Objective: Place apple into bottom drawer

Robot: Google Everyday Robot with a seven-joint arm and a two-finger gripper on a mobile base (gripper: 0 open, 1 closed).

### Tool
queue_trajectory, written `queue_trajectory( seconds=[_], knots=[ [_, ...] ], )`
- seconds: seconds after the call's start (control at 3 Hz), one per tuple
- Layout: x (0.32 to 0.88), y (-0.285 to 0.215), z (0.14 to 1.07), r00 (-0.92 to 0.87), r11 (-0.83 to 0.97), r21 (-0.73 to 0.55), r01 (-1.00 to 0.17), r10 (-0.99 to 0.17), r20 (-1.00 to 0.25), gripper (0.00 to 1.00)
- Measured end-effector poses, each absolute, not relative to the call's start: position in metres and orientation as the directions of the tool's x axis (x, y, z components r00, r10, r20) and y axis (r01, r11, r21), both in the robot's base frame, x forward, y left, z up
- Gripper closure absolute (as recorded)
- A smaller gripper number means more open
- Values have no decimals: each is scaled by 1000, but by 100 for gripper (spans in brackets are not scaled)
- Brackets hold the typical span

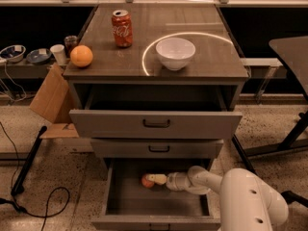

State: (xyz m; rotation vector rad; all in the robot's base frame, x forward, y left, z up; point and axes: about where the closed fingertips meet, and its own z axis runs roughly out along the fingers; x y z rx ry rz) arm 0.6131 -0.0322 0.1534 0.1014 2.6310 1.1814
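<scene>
Apple (146, 181) inside the open bottom drawer (120, 203), right at the gripper (155, 179)

Looks down on a grey cabinet with a dark wood-grain counter (207, 37) and three drawers stacked under its front edge. Shows the lowest one pulled out furthest, its deep grey box open to view. Finds the apple, small and red-pink, inside that box toward the back, roughly below the middle of the counter's front edge. Shows a white arm (207, 179) reaching in from the right, joined to a rounded white robot body (252, 203) below the counter's front right corner. Puts the pale tip of the gripper against the apple's right side, touching it. Shows the gripper open, not clamped on the apple.

Shows the top drawer (156, 124) also pulled out, dark inside, and the middle drawer (156, 148) out only a little.

On the counter: an orange (81, 56) at the front left corner, a red soda can (122, 28) upright behind it, nearer the left edge than the middle, and a white bowl (175, 53) near the centre, toward the front edge, partly ringed by a bright arc of light. Left of the cabinet, a sheet of brown cardboard (50, 97) leaning by the counter's left edge.
</scene>
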Motion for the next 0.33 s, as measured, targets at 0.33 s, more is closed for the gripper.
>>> queue_trajectory(
  seconds=[0.33],
  knots=[
    [613,-32,153,-965,668,743,-40,167,-202,0]
  ],
)
